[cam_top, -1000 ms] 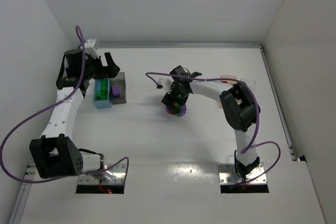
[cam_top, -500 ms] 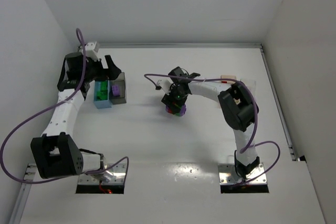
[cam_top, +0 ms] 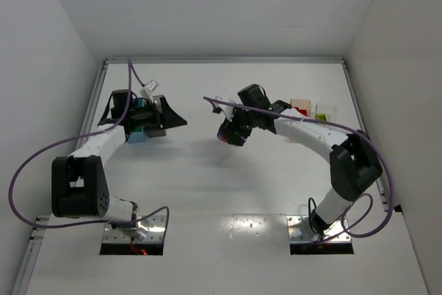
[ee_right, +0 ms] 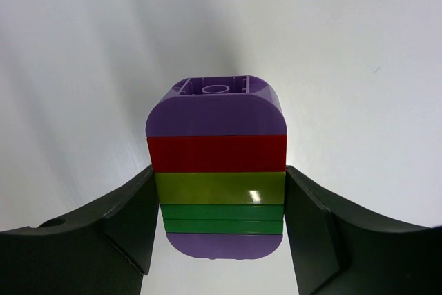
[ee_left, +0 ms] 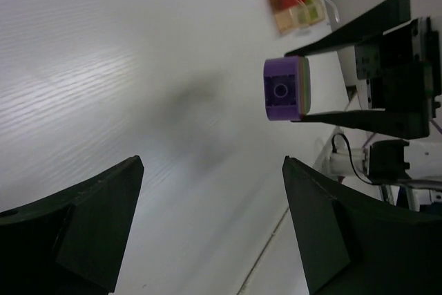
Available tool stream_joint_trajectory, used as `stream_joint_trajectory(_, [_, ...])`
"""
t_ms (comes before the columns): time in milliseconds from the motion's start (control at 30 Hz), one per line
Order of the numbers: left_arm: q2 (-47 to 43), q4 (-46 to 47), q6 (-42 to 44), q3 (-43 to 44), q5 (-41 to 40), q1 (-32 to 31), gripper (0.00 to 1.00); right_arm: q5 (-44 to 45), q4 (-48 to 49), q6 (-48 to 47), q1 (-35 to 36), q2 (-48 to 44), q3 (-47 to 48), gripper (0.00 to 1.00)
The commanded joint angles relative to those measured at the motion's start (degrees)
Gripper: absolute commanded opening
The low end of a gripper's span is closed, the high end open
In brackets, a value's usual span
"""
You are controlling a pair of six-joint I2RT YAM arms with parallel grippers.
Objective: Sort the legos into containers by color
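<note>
Right wrist view: right fingers (ee_right: 128,222) clamp the striped purple-red-yellow-green plastic brick stack (ee_right: 216,170) aloft. Left fingers (ee_left: 324,233), spread and empty, face it, probably to split it.

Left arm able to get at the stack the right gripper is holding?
Probably yes. The left gripper is open and aimed at the stack, with nothing between them. The right gripper pinches only two sides, so the purple end facing the left arm is free. How far apart they are can't be judged.

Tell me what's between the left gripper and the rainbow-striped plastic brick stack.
Nothing: the left wrist view shows only bare white tabletop between left gripper and stack.
</note>
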Motion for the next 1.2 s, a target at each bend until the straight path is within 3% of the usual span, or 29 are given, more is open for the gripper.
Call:
stream_joint_trajectory(0, [0.4,4.9,-1.6,1.4,4.7,-4.3,0.88,-3.0,3.6,0.4,1.0,-1.5,4.4,0.29])
stream_joint_trajectory(267, [6.3,4.9,-1.6,5.9,4.7,-10.1,0.86,-2.4,1.7,1.0,5.2,2.9,11.4,0.29])
stream_joint_trajectory(633, [9.4,4.3,0.0,8.1,6.3,-13.9,0.85,-1.4,1.2,0.4,7.5,4.5,12.7,0.29])
stream_joint_trajectory(733, [10.0,4.3,0.5,8.1,6.3,-14.4,0.80,-0.9,1.2,0.4,7.5,5.0,13.2,0.29])
stream_joint_trajectory(967, [10.6,3.8,1.1,8.7,9.6,-15.0,0.45,0.8,1.7,0.4,7.5,5.0,13.2,0.29])
stream_joint_trajectory(1000, [10.6,3.8,1.1,8.7,10.1,-15.0,0.34,0.8,2.2,0.4,7.5,5.0,12.5,0.29])
stream_joint_trajectory(1133, [8.6,3.3,2.3,8.7,10.6,-15.0,0.13,2.9,3.5,-0.1,6.8,4.4,9.9,0.26])
stream_joint_trajectory(1167, [8.6,3.3,2.3,8.7,10.6,-15.0,0.13,3.5,3.5,-0.1,6.7,4.4,9.9,0.26])
